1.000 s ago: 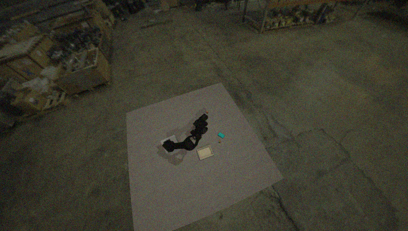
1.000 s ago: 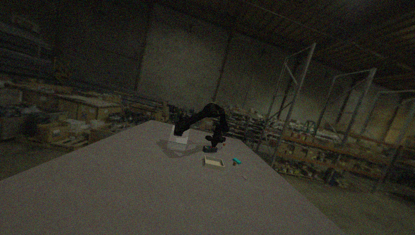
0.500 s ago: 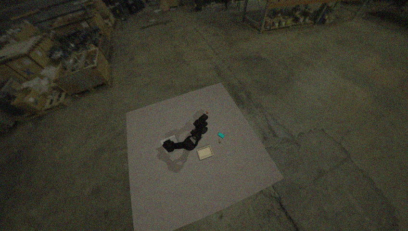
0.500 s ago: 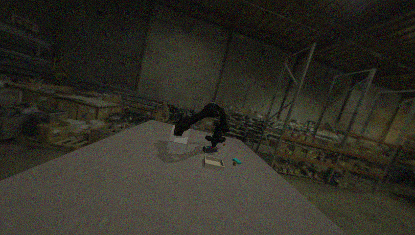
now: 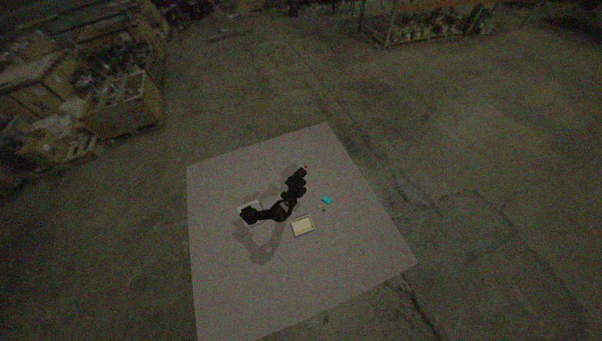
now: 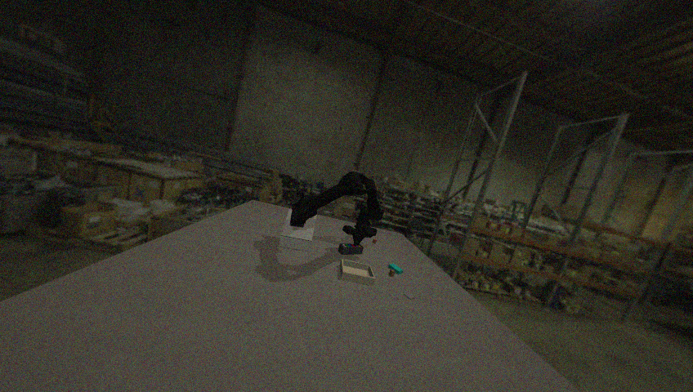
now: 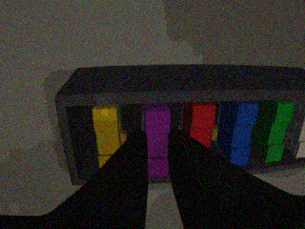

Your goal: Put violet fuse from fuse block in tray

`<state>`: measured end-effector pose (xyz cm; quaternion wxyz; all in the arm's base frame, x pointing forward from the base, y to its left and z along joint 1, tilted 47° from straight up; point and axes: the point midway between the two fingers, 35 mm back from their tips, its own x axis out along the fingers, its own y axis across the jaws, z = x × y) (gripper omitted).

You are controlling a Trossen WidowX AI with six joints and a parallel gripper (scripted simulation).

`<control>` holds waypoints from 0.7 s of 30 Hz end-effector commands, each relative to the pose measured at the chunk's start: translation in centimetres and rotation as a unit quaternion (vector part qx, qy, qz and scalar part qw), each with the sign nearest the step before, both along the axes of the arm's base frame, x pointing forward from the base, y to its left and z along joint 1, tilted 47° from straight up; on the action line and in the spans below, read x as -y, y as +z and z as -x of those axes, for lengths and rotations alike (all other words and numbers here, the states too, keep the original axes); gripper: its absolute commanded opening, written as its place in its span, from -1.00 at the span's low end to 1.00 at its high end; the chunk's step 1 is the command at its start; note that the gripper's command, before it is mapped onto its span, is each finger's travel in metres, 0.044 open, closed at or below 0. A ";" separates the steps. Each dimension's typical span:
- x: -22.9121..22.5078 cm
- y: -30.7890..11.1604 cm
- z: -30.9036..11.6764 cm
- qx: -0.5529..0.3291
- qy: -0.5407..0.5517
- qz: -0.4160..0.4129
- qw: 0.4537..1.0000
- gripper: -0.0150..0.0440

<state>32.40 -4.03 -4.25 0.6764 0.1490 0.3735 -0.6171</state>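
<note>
The dark fuse block stands in front of the arm; in the top view the arm hides it. The violet fuse stands in its row, between the yellow fuse and the red fuse. My gripper is shut on the violet fuse, one finger on each side. The fuse appears to be seated in the block; I cannot tell whether it is slightly raised. The cream tray lies on the table, apart from the block.
In the wrist view a blue fuse, a green fuse and a pale fuse stand right of the red one. A teal block and a small brownish piece lie beyond the tray. A small reddish piece lies behind the gripper.
</note>
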 end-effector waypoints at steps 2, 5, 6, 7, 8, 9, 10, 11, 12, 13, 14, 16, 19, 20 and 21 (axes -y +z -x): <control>-0.4 0.3 -0.2 0.004 0.000 -0.002 1.000 -0.49; -0.5 0.4 -0.2 0.003 0.001 -0.002 1.000 -0.49; -0.5 0.4 -0.2 0.003 0.001 -0.002 1.000 -0.49; -0.5 0.5 -0.2 0.003 0.001 -0.002 1.000 -0.49; -0.6 0.5 -0.2 0.003 0.001 -0.002 1.000 -0.49; -0.6 0.5 -0.2 0.003 0.001 -0.002 1.000 -0.49; -0.7 0.6 -0.2 0.003 0.001 -0.002 1.000 -0.49; -0.7 0.6 -0.2 0.003 0.001 -0.002 1.000 -0.49; -0.7 0.6 -0.2 0.003 0.001 -0.002 1.000 -0.49; -0.8 0.7 -0.2 0.003 0.001 -0.002 1.000 -0.49; -0.8 0.7 -0.2 0.003 0.001 -0.002 1.000 -0.49; -0.9 0.8 -0.2 0.003 0.001 -0.002 1.000 -0.49; -1.0 0.9 -0.2 0.003 0.001 -0.002 1.000 -0.49; -1.0 0.9 -0.2 0.003 0.001 -0.002 1.000 -0.49; -1.1 0.9 -0.2 0.003 0.001 -0.002 1.000 -0.49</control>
